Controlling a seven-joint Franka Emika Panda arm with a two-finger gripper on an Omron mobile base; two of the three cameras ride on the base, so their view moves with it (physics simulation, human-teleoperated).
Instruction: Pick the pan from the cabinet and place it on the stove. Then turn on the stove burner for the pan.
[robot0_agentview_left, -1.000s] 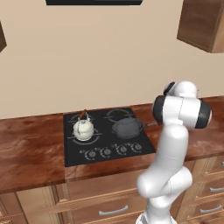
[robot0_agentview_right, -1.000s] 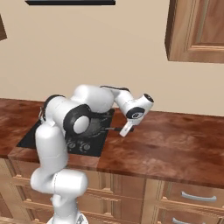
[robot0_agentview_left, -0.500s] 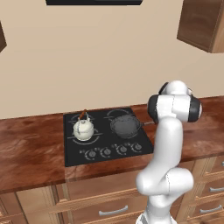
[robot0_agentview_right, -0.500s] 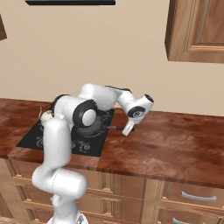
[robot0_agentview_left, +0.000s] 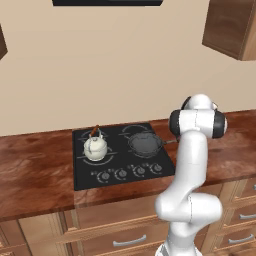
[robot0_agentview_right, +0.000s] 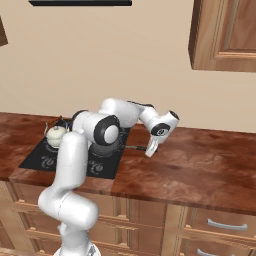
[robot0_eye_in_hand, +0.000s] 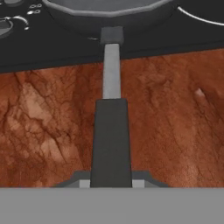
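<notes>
Gripper (robot0_eye_in_hand: 111, 183) is clamping the end of the pan's long black handle, fingers closed against it on both sides. Handle is running out over the brown counter (robot0_eye_in_hand: 175, 131), toward the hand. The pan (robot0_agentview_left: 145, 143) is sitting on the stove (robot0_agentview_left: 85, 175), on the front burner nearer the arm. White kettle (robot0_agentview_left: 95, 148) is standing on the neighbouring burner, apart from the pan. Knobs are lining the front edge. The cabinet (robot0_agentview_right: 225, 35) is hanging high on the wall beyond.

Matt dark metal pan (robot0_agentview_left: 145, 143) on a smooth black stove (robot0_agentview_left: 85, 172), glossy wood-grain counter (robot0_agentview_right: 200, 170).
</notes>
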